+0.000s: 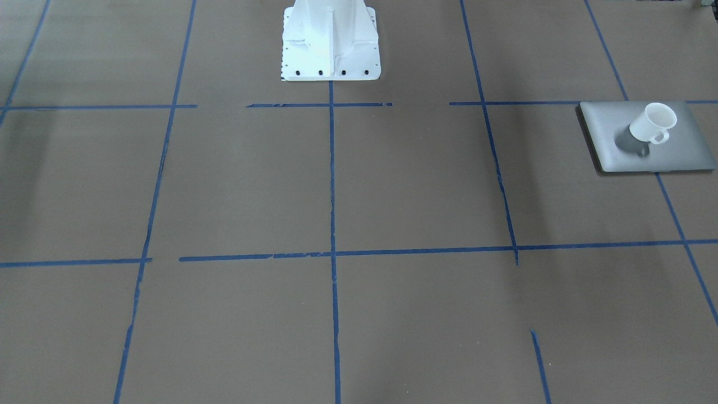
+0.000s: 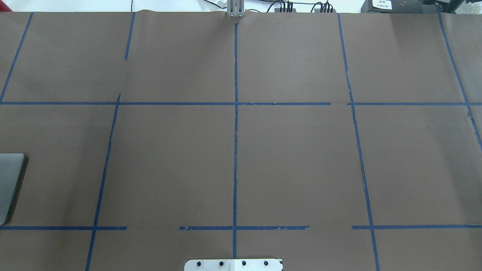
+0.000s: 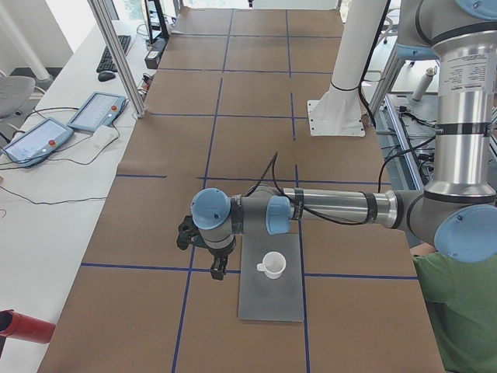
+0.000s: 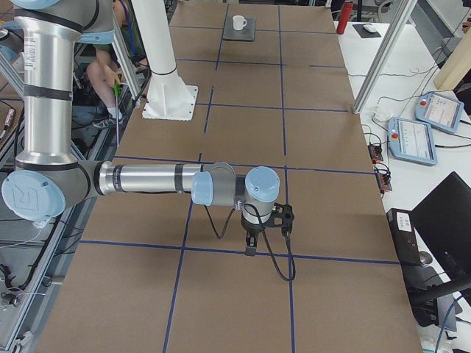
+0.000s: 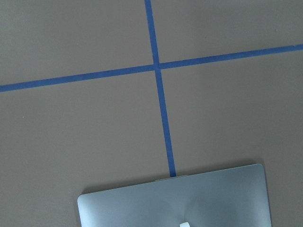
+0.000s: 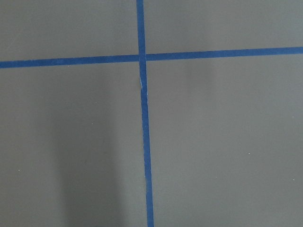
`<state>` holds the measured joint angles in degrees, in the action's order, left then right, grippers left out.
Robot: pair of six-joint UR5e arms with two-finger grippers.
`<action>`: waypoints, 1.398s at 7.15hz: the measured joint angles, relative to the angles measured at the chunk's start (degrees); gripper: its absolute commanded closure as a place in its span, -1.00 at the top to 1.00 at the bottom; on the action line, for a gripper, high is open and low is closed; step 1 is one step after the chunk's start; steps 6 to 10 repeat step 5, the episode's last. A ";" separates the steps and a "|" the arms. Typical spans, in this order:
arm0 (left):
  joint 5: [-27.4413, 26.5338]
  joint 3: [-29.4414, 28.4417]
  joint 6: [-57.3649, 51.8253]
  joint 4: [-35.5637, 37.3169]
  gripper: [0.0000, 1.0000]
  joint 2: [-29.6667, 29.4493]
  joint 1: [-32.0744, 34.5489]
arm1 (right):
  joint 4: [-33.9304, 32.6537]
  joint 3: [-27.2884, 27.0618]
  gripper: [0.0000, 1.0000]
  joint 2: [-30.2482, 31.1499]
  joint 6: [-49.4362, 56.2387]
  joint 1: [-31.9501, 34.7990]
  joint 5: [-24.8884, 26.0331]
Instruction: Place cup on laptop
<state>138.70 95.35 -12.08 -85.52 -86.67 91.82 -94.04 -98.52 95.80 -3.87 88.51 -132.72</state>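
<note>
The white mug (image 1: 652, 123) stands upright on the closed lid of the silver-grey laptop (image 1: 608, 143), near the middle, with nothing touching it, so the placing itself looks done. The left fingers (image 3: 220, 272) hang over the tabletop (image 1: 392, 185) just beside the laptop, apart from the mug. The right fingers (image 4: 251, 248) are well apart from both. I cannot tell how far open either pair is. At most, pulling the arms back seems left.

White cup (image 1: 653, 123), silver-grey laptop (image 1: 687, 150)
</note>
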 measured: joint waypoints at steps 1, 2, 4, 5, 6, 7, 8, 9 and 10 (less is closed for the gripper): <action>-0.06 0.01 -0.02 0.00 1.00 -0.02 -0.01 | 0.00 0.00 1.00 0.00 0.00 0.00 0.00; -0.08 0.03 -0.04 0.00 1.00 -0.08 0.00 | 0.00 0.00 1.00 0.00 0.00 0.00 0.00; -0.15 0.04 -0.19 0.00 1.00 -0.38 0.02 | 0.00 0.00 1.00 0.00 0.00 0.00 0.00; -0.17 0.10 -0.26 0.00 1.00 -0.52 0.03 | 0.00 0.00 1.00 0.00 0.00 0.00 0.00; -0.17 0.10 -0.26 0.00 1.00 -0.52 0.03 | 0.00 0.00 1.00 0.00 0.00 0.00 0.00; -0.17 0.10 -0.26 0.00 1.00 -0.52 0.03 | 0.00 0.00 1.00 0.00 0.00 0.00 0.00; -0.17 0.10 -0.26 0.00 1.00 -0.52 0.03 | 0.00 0.00 1.00 0.00 0.00 0.00 0.00; -0.17 0.10 -0.26 0.00 1.00 -0.52 0.03 | 0.00 0.00 1.00 0.00 0.00 0.00 0.00; -0.17 0.10 -0.26 0.00 1.00 -0.52 0.03 | 0.00 0.00 1.00 0.00 0.00 0.00 0.00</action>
